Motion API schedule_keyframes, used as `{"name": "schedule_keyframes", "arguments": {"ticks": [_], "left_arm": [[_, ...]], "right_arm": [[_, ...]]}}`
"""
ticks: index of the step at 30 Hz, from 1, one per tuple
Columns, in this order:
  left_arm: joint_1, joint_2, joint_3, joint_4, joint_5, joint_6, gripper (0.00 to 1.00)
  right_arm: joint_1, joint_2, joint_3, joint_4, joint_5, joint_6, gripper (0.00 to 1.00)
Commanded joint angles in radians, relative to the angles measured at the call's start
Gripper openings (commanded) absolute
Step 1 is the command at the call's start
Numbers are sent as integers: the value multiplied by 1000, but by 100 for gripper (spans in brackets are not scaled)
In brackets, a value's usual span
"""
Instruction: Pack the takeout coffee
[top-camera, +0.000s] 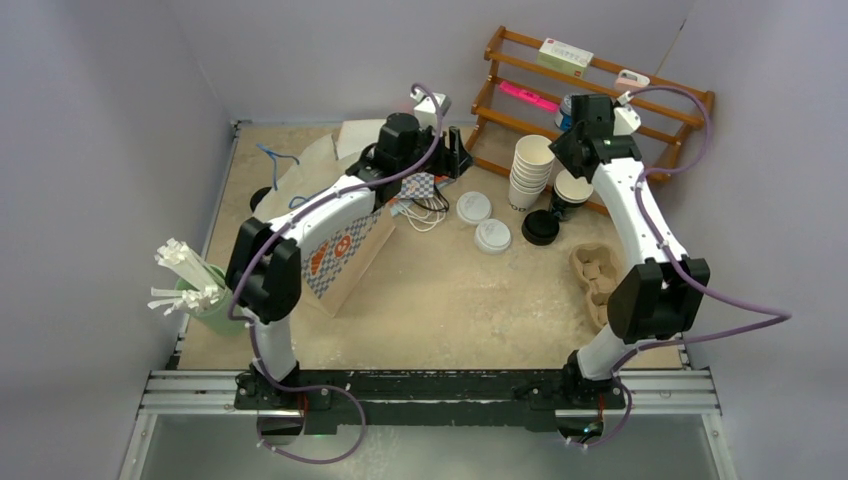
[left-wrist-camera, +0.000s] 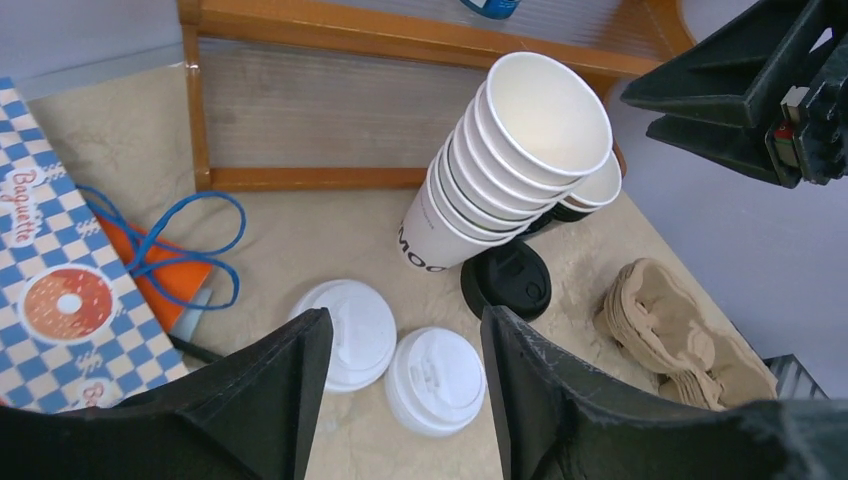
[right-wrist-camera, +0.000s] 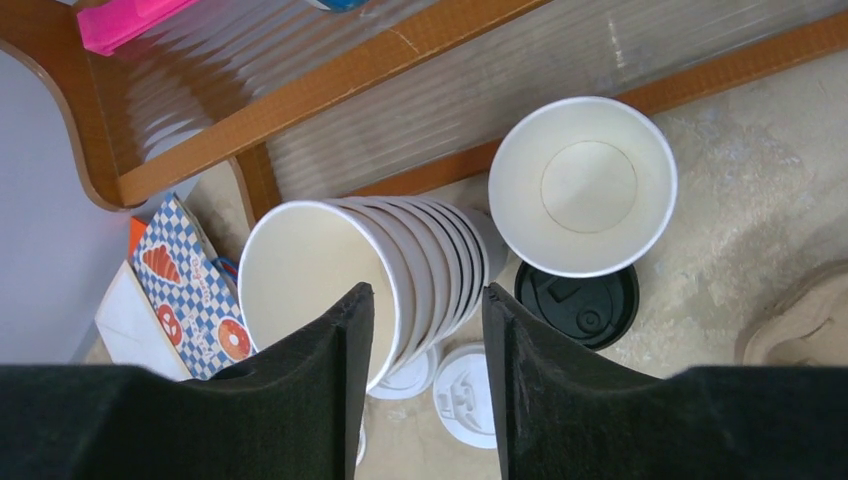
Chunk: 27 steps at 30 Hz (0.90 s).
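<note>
Reaching far forward, left tool (left-wrist-camera: 402, 318) and right tool (right-wrist-camera: 425, 295) hang half-open, gripping nothing

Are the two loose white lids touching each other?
Touching. In the left wrist view the left white lid and right white lid meet rim to rim, no gap between.

Plain pale purple walls (top-camera: 100, 120) stand on three sides. The table (top-camera: 450, 310) has a sandy, speckled top. A brown wooden rack (right-wrist-camera: 300, 105) with clear ribbed shelves stands in the far right corner. A metal rail (top-camera: 450, 385) runs along the near edge. The light is soft.
</note>
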Motion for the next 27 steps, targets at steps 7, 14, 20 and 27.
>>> {"name": "schedule_keyframes", "arguments": {"ticks": [7,14,20,27], "left_arm": [[-25,187,226,94,107,-45,47],[-31,293,317,85,137,-59,39],[-33,357,367,91,166,-85,35],[-33,395,385,123,193,-110,35]], "right_arm": [[13,57,81,-4,-11,-28,39],[22,76,84,12,-28,-44,37],[22,87,78,25,-61,-44,32],[23,70,79,15,-58,-51,13]]}}
